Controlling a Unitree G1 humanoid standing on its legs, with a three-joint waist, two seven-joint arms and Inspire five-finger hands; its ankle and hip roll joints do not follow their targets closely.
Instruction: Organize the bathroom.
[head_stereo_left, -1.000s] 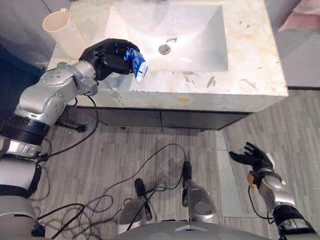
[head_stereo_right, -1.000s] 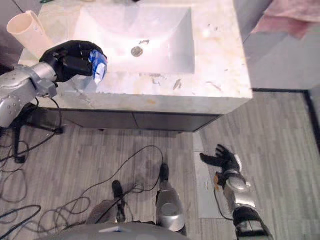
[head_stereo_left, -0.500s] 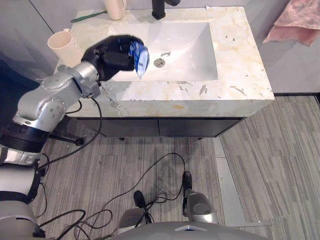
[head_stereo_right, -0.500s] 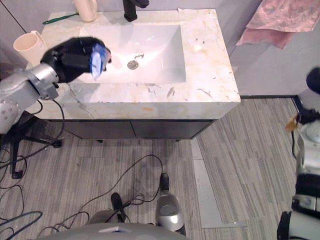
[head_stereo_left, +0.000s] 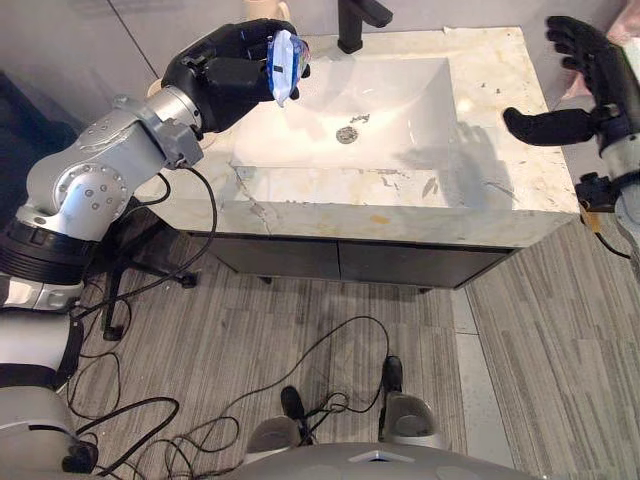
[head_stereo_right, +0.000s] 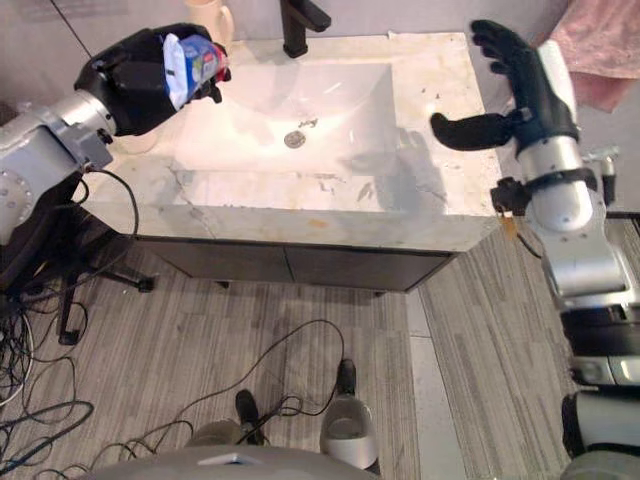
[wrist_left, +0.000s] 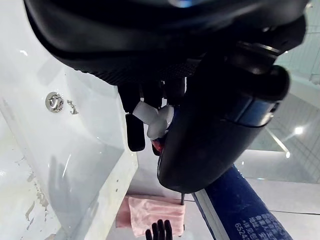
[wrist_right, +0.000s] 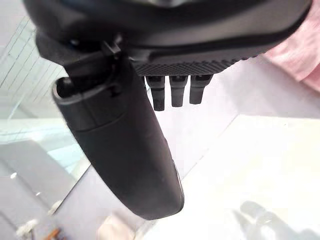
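Above the bench's (head_stereo_left: 500, 200) back left corner, a blue tube (head_stereo_left: 281, 64) is gripped upright in the left hand's (head_stereo_left: 225, 75) curled fingers, beside the cup (head_stereo_right: 207, 14); the right hand (head_stereo_right: 520, 90) is held open, empty, opposite.

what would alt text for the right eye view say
The left robot hand holds a blue and white tube above the marble vanity's left side, by the white sink. The right robot hand hovers open over the counter's right edge.
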